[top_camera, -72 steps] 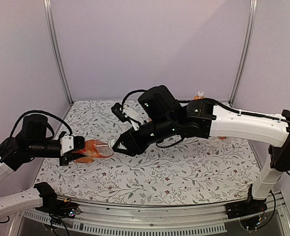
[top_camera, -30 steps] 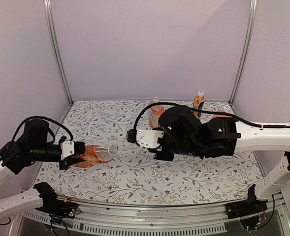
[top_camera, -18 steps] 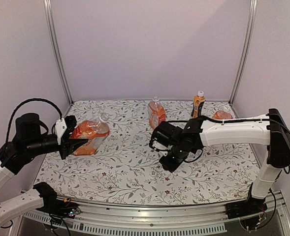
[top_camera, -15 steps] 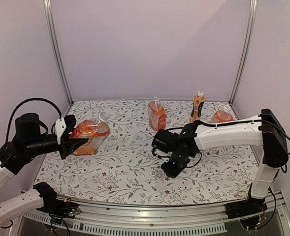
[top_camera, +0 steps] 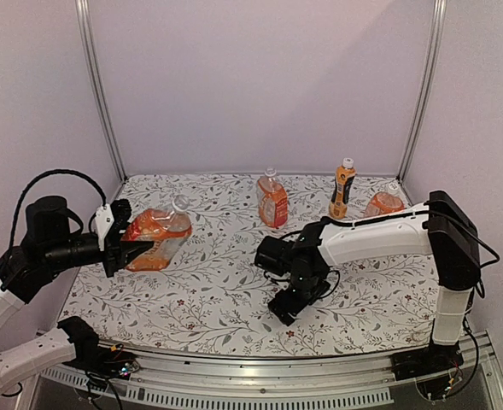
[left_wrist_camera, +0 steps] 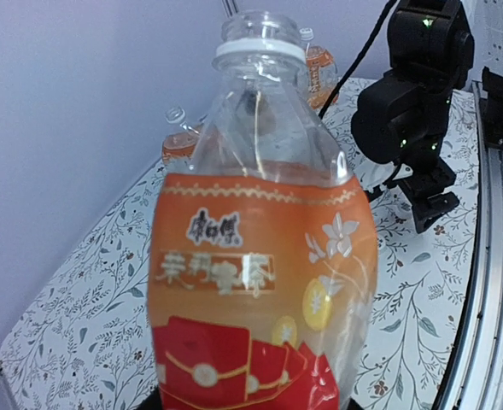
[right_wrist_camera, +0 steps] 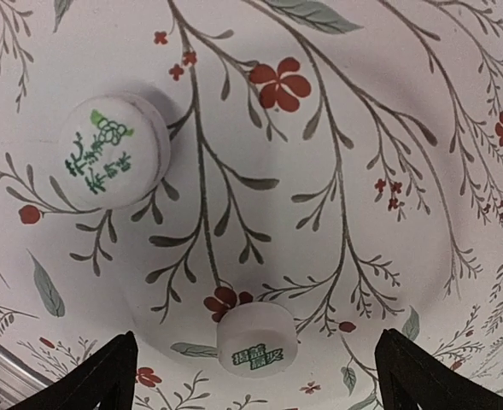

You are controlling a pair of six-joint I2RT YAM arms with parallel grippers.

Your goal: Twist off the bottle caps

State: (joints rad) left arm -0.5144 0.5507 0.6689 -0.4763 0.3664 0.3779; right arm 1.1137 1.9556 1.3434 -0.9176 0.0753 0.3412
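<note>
My left gripper (top_camera: 121,248) is shut on the lower body of a squat clear bottle (top_camera: 154,236) with an orange label, held nearly upright above the left of the table. In the left wrist view this bottle (left_wrist_camera: 260,256) fills the frame and its neck (left_wrist_camera: 260,30) stands open, with only a white ring under the thread. My right gripper (top_camera: 282,309) points down at the table front of centre, open. In the right wrist view a white bottle cap (right_wrist_camera: 255,350) lies on the table between the wide-apart fingers of that gripper (right_wrist_camera: 255,337), and a second cap (right_wrist_camera: 116,162) lies farther off to the left.
An uncapped squat bottle (top_camera: 271,202) stands at the back centre. A taller slim bottle (top_camera: 342,191) stands right of it, and another squat bottle (top_camera: 384,203) leans at the back right corner. Metal frame posts (top_camera: 97,85) rise at the back corners.
The right arm swung from the held bottle's neck down to the front of the table and opened, leaving a cap on the cloth. The left arm tilted its bottle upright, then held still.
</note>
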